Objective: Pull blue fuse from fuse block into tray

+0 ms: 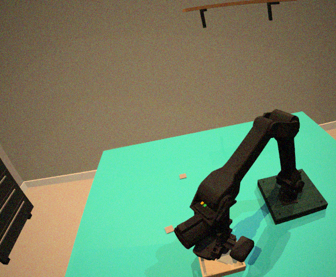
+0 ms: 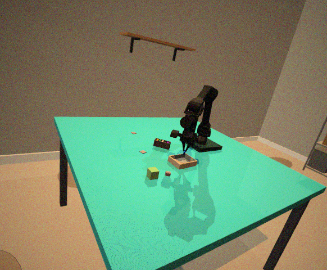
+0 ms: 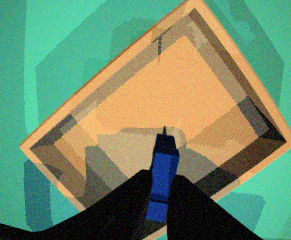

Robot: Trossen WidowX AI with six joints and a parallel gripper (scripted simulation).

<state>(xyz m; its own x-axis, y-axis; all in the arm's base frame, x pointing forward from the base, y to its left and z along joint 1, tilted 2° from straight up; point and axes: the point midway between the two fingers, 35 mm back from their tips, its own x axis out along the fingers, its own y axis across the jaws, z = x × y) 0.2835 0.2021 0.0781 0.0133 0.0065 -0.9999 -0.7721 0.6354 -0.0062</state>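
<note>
The blue fuse point(image 3: 164, 172) point(image 2: 184, 151) is held between the fingertips of my gripper point(image 3: 160, 183) point(image 2: 184, 151), which is shut on it. In the wrist view the fuse shows over the inside of the tray. The wooden tray point(image 1: 223, 272) point(image 2: 178, 165) point(image 3: 112, 68) lies on the table; its near part is partly hidden by the fingers in the wrist view. The fuse block point(image 2: 161, 144) stands behind and to the left of the tray in the exterior view, with several coloured fuses in its top. In the top view the arm hides the fuse and most of the block.
A yellow-green cube point(image 2: 152, 173) and a small pinkish block point(image 2: 167, 173) stand on the table in front of the tray in the exterior view. Two flat light tiles lie farther off, one point(image 1: 182, 176) point(image 2: 133, 133) beyond the other point(image 1: 168, 229) point(image 2: 142, 152).
</note>
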